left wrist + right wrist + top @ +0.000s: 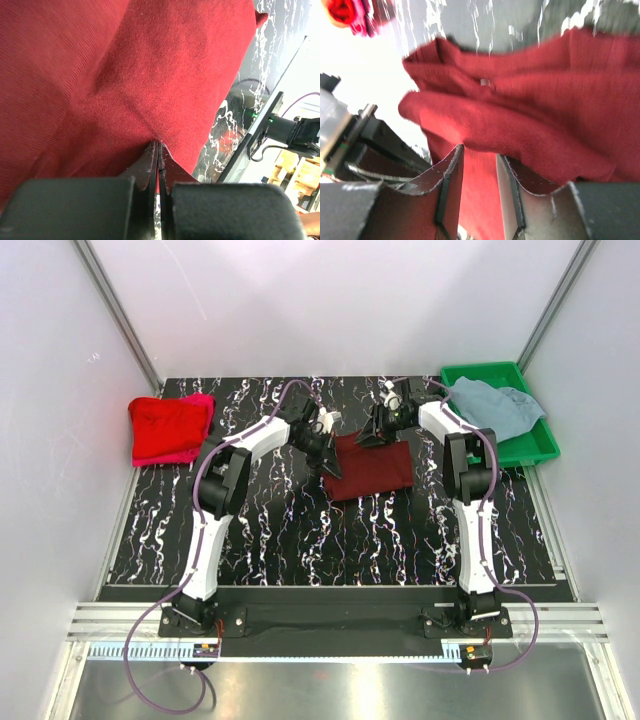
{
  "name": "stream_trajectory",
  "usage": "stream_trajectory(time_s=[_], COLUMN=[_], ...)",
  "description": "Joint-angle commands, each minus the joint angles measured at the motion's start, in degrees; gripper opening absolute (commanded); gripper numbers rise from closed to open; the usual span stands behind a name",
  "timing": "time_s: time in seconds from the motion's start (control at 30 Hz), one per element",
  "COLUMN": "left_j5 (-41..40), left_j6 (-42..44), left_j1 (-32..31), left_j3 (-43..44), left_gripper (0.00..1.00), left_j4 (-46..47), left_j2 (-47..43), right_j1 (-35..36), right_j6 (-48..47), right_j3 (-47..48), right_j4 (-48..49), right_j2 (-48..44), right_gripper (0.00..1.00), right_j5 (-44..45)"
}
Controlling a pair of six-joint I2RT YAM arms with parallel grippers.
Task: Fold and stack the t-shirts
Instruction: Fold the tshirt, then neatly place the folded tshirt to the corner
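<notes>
Maroon t-shirt (375, 472) long axis left-right; left jaws clamped on it, right jaws apart.

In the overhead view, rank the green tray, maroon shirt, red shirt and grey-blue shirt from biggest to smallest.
1. green tray, clearly largest.
2. maroon shirt, red shirt and grey-blue shirt: too alike in size to rank.

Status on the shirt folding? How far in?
Done: red shirt folded on the pink shirt, far left. In hand: maroon shirt, mid-table, left gripper shut on it, right gripper at its edge, grip unclear. Left: grey-blue shirt, crumpled in the green tray.
</notes>
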Motion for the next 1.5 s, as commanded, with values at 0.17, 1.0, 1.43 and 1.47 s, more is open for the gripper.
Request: stream_trajectory(time_s=[0.17, 1.0, 1.43, 1.47], left_j5=[-2.2, 1.5, 4.3, 4.5], left_j6=[1.7, -3.6, -9.1, -9.3], left_j1=[0.2, 7.7, 8.7, 8.8], left_j3=[0.3, -0.4, -0.3, -0.4], left_gripper=[0.00, 0.76, 0.74, 0.74], left_j4=[-0.4, 0.7, 5.9, 6.7], left_j2=[-0.5, -2.3, 4.4, 4.7], right_j1=[0.4, 0.3, 0.3, 0.3], right_j6=[4.4, 2.6, 1.5, 1.7], right_j3=[8.1, 6.0, 2.9, 2.7], right_j4=[6.6, 5.9, 5.2, 5.3], right_j2=[3.8, 4.5, 3.2, 3.2], right_gripper=[0.40, 0.40, 0.41, 0.41], right_j5=[0.2, 1.8, 3.2, 3.2])
